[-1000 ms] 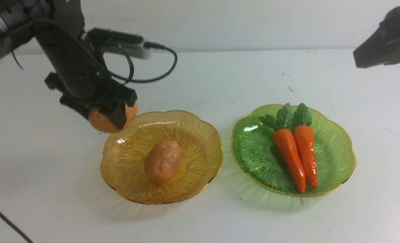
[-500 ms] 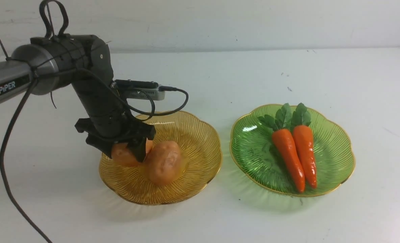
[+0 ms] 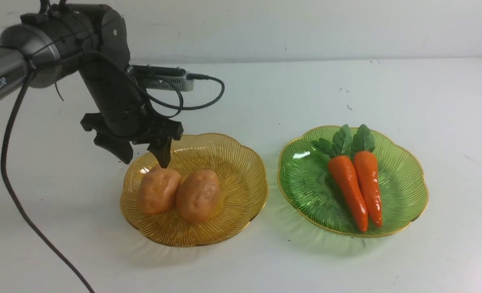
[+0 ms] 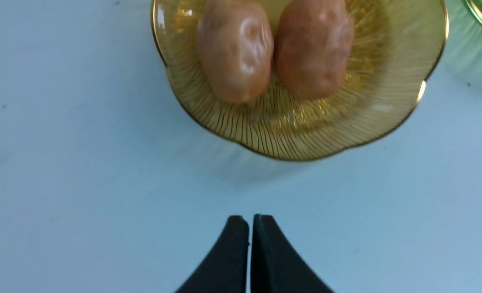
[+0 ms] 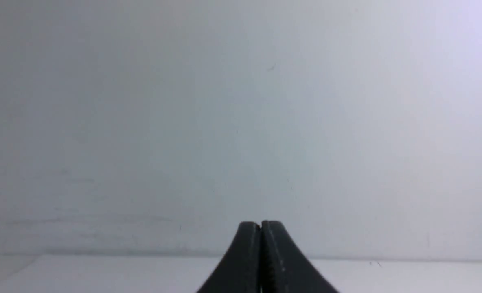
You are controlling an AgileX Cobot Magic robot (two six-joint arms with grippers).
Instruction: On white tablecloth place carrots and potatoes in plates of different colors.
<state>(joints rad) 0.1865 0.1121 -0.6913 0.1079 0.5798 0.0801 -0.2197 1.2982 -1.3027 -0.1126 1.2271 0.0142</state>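
Two potatoes lie side by side in the amber-yellow plate on the white tablecloth. Two carrots lie in the green plate, leaves pointing away. My left gripper hangs empty high above the table. Its fingers look apart in the front view. In the left wrist view its tips meet on nothing, with both potatoes beyond them. My right gripper is shut and empty, facing a wall, and is out of the front view.
The left arm's black cable trails down across the tablecloth at the front left. The wrist camera and its looped cable stick out over the plate's far side. A pale wall runs behind the table.
My left gripper brought the second potato down into the amber plate, let it go beside the first one and rose high. My right arm left the front view.
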